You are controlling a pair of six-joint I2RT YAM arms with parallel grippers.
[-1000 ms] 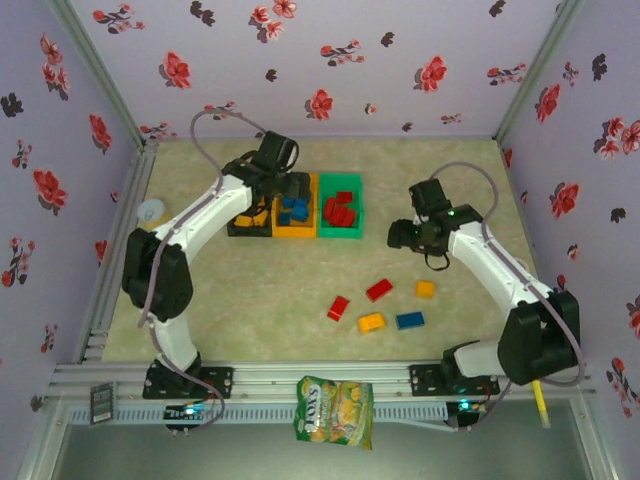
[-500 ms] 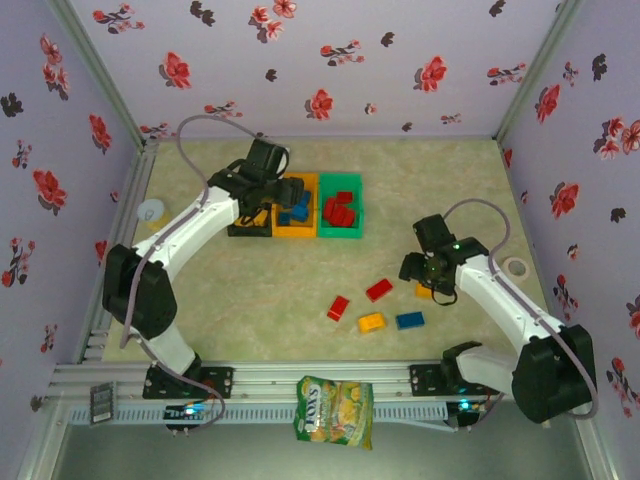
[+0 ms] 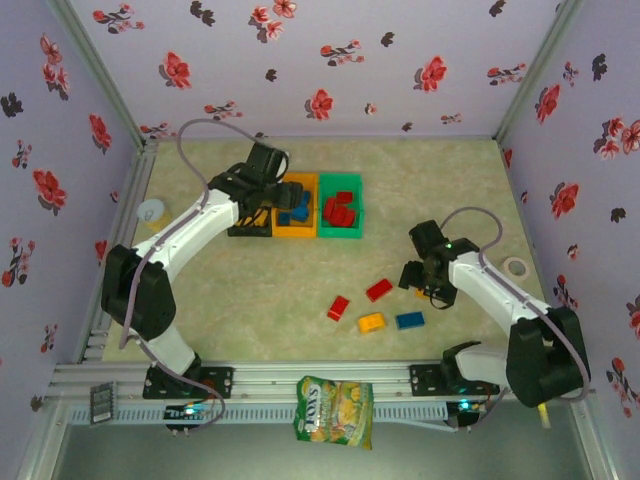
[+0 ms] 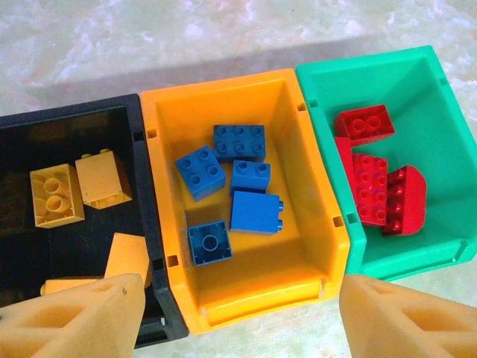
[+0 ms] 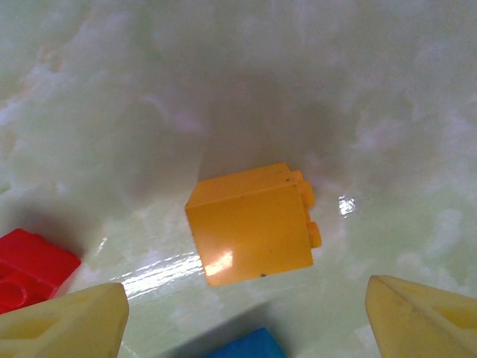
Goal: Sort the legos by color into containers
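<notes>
My left gripper [image 4: 238,332] [image 3: 283,194] hovers open and empty over the near edge of the containers. The black bin [image 4: 149,216] holds yellow legos [image 4: 54,195], the orange bin [image 4: 313,179] holds several blue ones [image 4: 256,212], and the green bin [image 4: 447,89] holds red ones [image 4: 380,195]. My right gripper [image 5: 246,327] [image 3: 421,283] is open just above a yellow-orange lego [image 5: 253,224] lying on its side, its fingers [image 5: 67,328] wide on both sides and not touching it. Loose on the table lie two red legos [image 3: 338,308] [image 3: 379,290], two yellow ones [image 3: 371,322] and a blue one [image 3: 409,320].
A yellow-green snack bag [image 3: 335,410] hangs over the front rail. A white tape roll [image 3: 516,267] lies by the right wall and a white disc [image 3: 152,210] by the left wall. Flowered walls close in three sides.
My right arm has swung from beside the green bin down to a loose yellow lego, and its jaws have widened. The left arm shifted slightly over the bins.
</notes>
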